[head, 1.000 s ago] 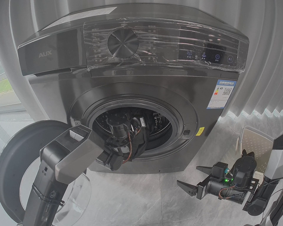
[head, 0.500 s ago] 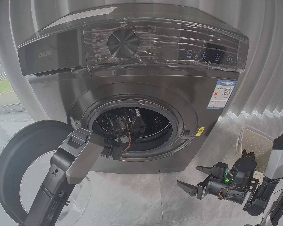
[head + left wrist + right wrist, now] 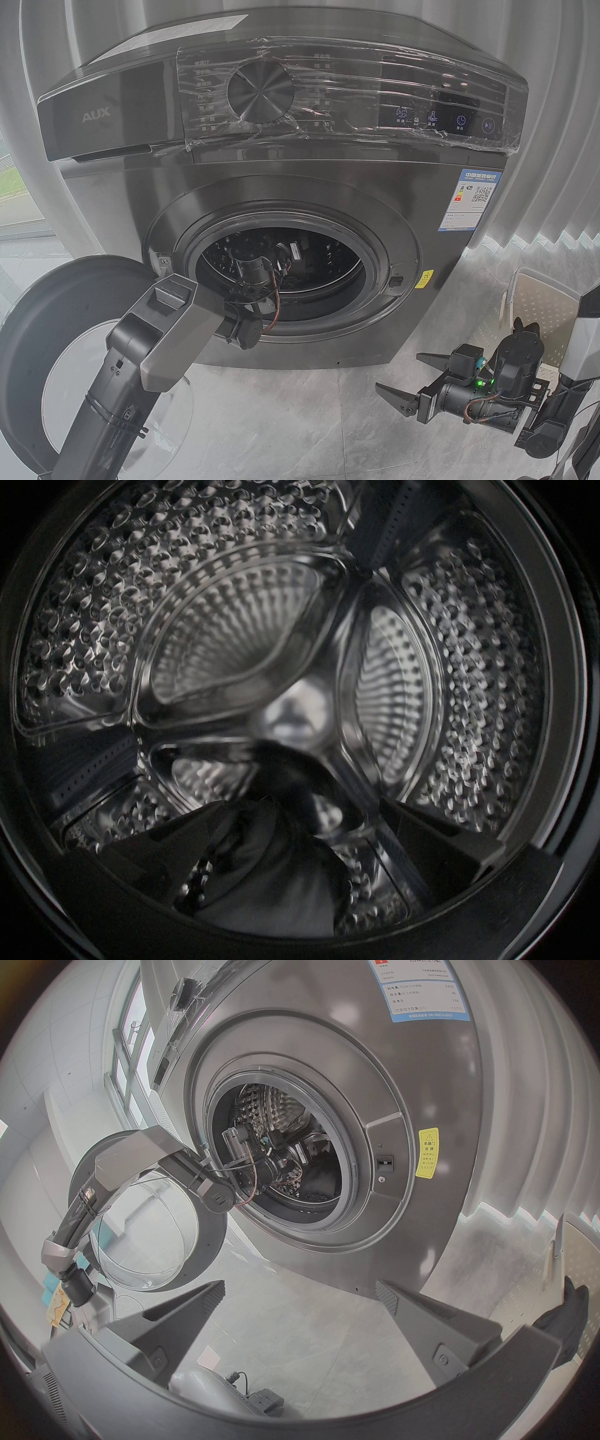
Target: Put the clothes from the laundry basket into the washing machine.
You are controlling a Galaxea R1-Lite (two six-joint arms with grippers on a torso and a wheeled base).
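Note:
The grey washing machine (image 3: 312, 181) stands with its round door (image 3: 37, 312) swung wide to the left. My left arm (image 3: 175, 319) reaches through the opening into the drum (image 3: 475, 667). There my left gripper (image 3: 312, 830) is open, and a dark garment (image 3: 275, 874) lies on the drum floor just beyond its fingers, apart from them. My right gripper (image 3: 400, 373) hangs open and holds nothing, low over the floor right of the machine. The white laundry basket (image 3: 540, 300) stands at the far right, with a dark garment (image 3: 565, 1316) draped at its rim.
Grey tiled floor (image 3: 300, 419) spreads in front of the machine between the two arms. Pleated curtains (image 3: 562, 156) hang behind and to the right. The door's glass bowl (image 3: 144, 1235) sticks out near my left arm.
A dark garment that hung from my left gripper at the drum mouth went inside and now lies let go on the drum floor. The right arm kept still.

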